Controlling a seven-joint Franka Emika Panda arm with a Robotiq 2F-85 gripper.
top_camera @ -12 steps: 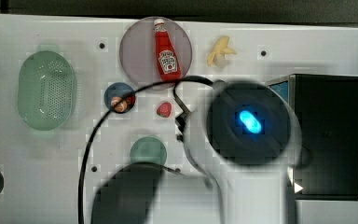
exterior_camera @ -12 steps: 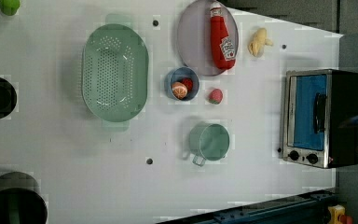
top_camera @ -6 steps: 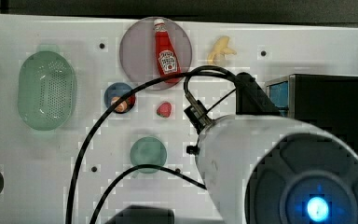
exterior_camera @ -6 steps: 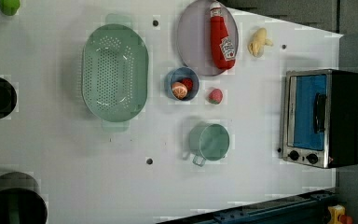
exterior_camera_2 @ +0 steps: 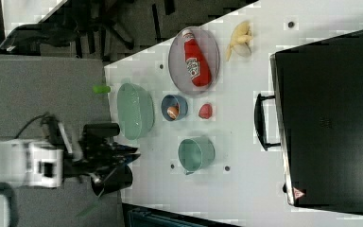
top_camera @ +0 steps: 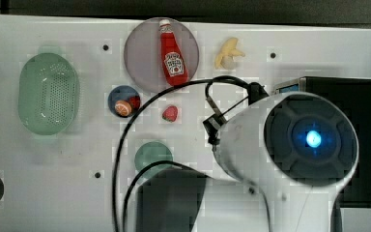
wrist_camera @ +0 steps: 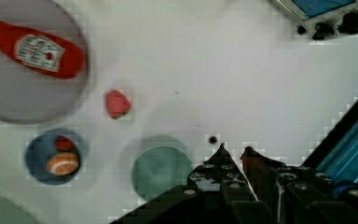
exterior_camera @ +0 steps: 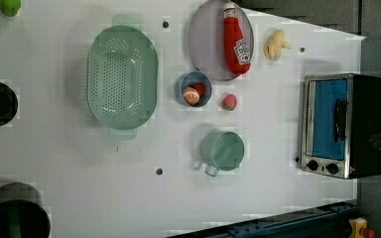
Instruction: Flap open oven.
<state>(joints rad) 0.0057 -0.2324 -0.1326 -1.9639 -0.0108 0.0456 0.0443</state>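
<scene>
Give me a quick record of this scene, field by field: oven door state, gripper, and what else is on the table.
oven: toaster oven at the left view's right edge of the table
door: closed, handle untouched
gripper: above the table, near the green cup, fingertips close together, holding nothing
plate: ketchup bottle lying on the grey plate
blue bowl: holds small toy foods
others: green colander, banana, strawberry
</scene>
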